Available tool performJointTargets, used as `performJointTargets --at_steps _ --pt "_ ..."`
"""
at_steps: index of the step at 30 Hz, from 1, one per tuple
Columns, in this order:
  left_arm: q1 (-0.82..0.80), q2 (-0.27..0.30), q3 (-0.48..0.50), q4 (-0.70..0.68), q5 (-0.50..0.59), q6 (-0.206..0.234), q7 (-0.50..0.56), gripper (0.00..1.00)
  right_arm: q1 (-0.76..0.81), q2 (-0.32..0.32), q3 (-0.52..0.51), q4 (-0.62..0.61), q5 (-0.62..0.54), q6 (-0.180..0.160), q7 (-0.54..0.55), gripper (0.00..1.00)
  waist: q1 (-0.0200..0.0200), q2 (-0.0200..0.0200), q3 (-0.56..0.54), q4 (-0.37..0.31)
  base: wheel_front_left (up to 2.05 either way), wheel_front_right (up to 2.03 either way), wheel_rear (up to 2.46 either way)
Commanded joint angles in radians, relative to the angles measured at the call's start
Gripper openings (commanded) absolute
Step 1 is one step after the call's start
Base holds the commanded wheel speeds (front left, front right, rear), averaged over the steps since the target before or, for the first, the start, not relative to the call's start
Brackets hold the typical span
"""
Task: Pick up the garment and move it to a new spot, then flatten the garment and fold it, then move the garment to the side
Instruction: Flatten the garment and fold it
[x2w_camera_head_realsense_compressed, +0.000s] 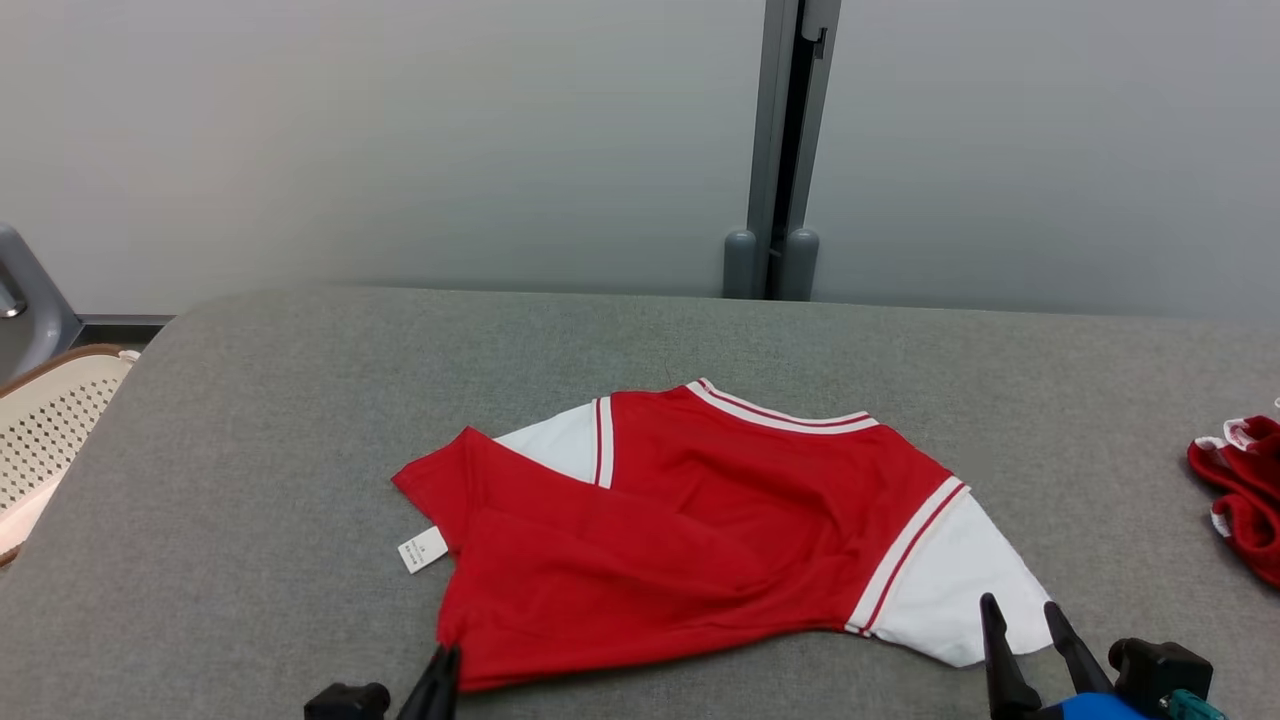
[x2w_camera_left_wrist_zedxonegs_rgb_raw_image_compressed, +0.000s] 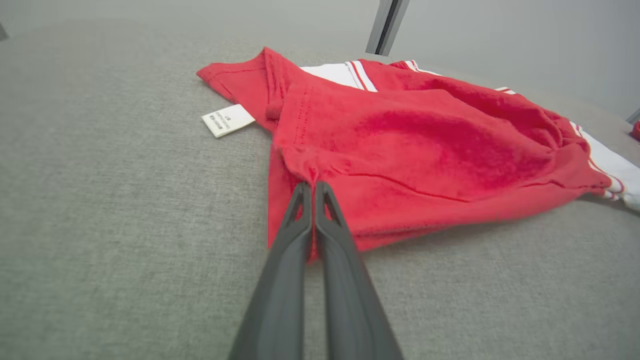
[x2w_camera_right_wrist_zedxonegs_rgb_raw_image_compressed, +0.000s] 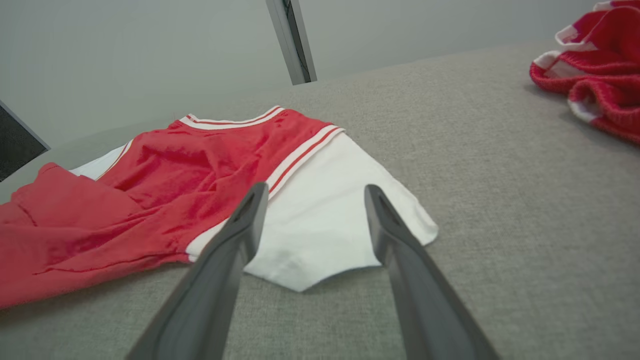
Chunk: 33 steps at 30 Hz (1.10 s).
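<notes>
Bench (x2w_camera_head_realsense_compressed: 250, 480): grey cloth top, one.

Garment (x2w_camera_head_realsense_compressed: 700, 520): one, red body with white sleeves, lying mid-bench, mostly flat but rumpled. The left side is folded over on itself. Striped red-and-white collar at its 12 o'clock edge.

Sleeves: two. Right sleeve (x2w_camera_right_wrist_zedxonegs_rgb_raw_image_compressed: 320, 220) lies spread flat at the garment's 4 o'clock. Left sleeve (x2w_camera_head_realsense_compressed: 555, 440) is partly covered by the red fold, at 10 o'clock.

Label (x2w_camera_left_wrist_zedxonegs_rgb_raw_image_compressed: 227, 120): one, white, poking out of the garment's edge at 9 o'clock, flat on the bench.

Left end effector (x2w_camera_left_wrist_zedxonegs_rgb_raw_image_compressed: 313, 186): two dark fingers pressed together, pinching the garment's red hem at its 7 o'clock corner. The cloth puckers at the tips, and a sliver of red shows between the fingers.

Right end effector (x2w_camera_right_wrist_zedxonegs_rgb_raw_image_compressed: 312, 192): two fingers spread wide, at the garment's 5 o'clock, framing the right sleeve's near edge. Contact with the cloth: cannot tell.

Red-and-white bundle (x2w_camera_head_realsense_compressed: 1240, 500): one, crumpled, at the bench's 3 o'clock edge, well apart from the garment.

Perforated cream basket (x2w_camera_head_realsense_compressed: 50, 420): one, beside the bench at 9 o'clock.

Grey post (x2w_camera_head_realsense_compressed: 785, 150): one, against the wall at 12 o'clock.
</notes>
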Motion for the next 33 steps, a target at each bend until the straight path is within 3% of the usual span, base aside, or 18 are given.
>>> performJointTargets --at_steps 1,10,11,12,13,20,33 --pt "-0.001 0.008 0.021 -0.005 0.011 0.011 -0.005 0.0 0.016 -0.002 0.0 -0.004 0.003 0.0 0.0 1.0 0.0002 0.0 -0.002 -0.001 0.0 0.0 0.0" --pt "0.008 0.031 0.15 -0.01 0.062 0.077 -0.005 0.0 0.014 -0.002 0.02 -0.027 -0.024 0.0 0.0 1.0 0.0002 0.0 -0.012 -0.038 0.0 0.0 0.0" --pt "0.016 0.029 0.16 -0.011 0.07 0.085 -0.005 0.07 0.016 -0.002 0.022 -0.032 -0.027 0.0 0.0 1.0 0.0002 0.0 -0.013 -0.043 0.0 0.0 0.0" --pt "0.022 0.026 0.171 -0.017 0.079 0.092 -0.005 0.4 0.019 -0.002 0.027 -0.041 -0.044 0.0 0.0 1.0 0.0002 0.0 -0.014 -0.049 0.0 0.0 0.0" --pt "0.029 0.022 0.184 -0.025 0.084 0.101 -0.005 1.0 0.022 -0.001 0.032 -0.052 -0.057 0.0 0.0 1.0 0.0002 0.0 -0.015 -0.054 0.0 0.0 0.0" --pt "0.107 -0.024 0.267 -0.143 0.144 0.135 -0.005 1.0 0.059 -0.002 0.019 -0.129 -0.085 0.0 0.0 1.0 0.0002 0.0 -0.021 -0.078 0.0 0.0 0.0" --pt "0.106 -0.054 0.303 -0.141 0.206 0.091 -0.005 1.0 0.034 -0.002 0.063 -0.045 -0.132 0.0 0.0 1.0 0.0002 0.0 0.003 -0.072 0.0 0.0 0.0"
